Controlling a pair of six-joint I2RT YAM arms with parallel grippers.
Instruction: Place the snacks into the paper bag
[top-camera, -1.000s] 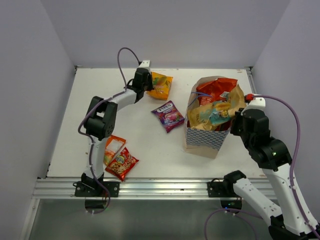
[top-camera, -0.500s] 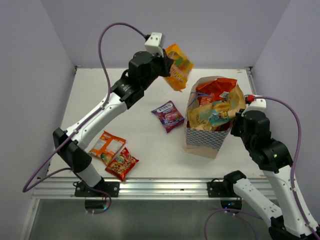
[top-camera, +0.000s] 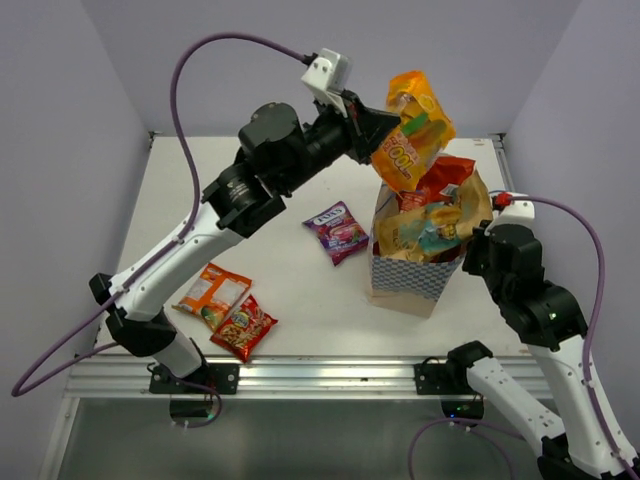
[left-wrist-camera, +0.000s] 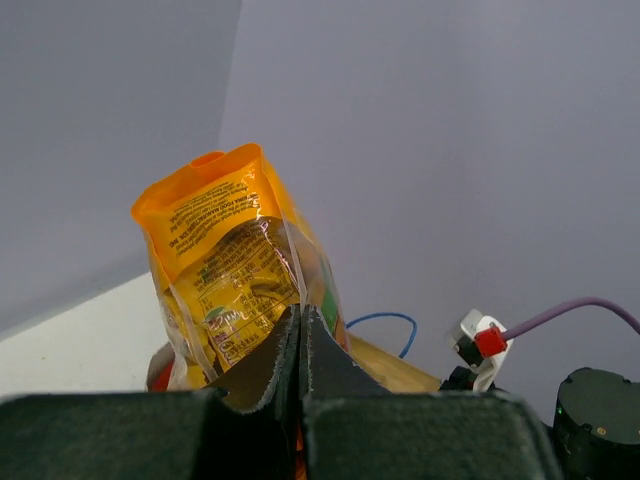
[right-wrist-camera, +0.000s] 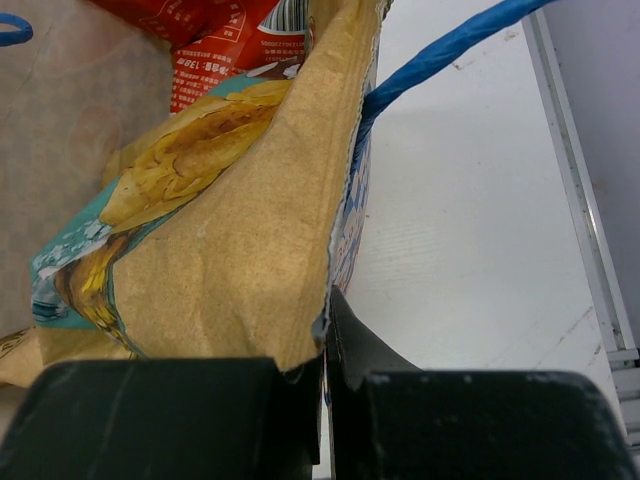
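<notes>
A: Where do we have the orange packet (top-camera: 412, 130) at this moment?

B: Our left pincer (top-camera: 386, 142) is closed on it about midway along its length, the jaws almost together with only foil between them. The packet hangs in the air at the upper middle of the top view, just above the far rim of the paper bag (top-camera: 408, 278). The bag stands right of centre on the surface (top-camera: 300, 290).

A: And the right pincer (right-wrist-camera: 325, 320)?

B: In its wrist view the jaws are pressed together on the rim of the bag's wall. We think this holds the mouth open.

A: How will the packet handle?

B: We judge it light, soft and crinkly, and the foil looks slippery. A hold on the flat sealed edge seems safer to us than on the puffy middle. The bag already contains a red packet (top-camera: 440, 178) and a tan one (top-camera: 420, 228), so there is little room.

A: What remains outside?

B: The purple packet (top-camera: 337, 231) lies near the centre. The orange-white one (top-camera: 214, 292) and the small red one (top-camera: 244, 328) lie at the lower left.
</notes>
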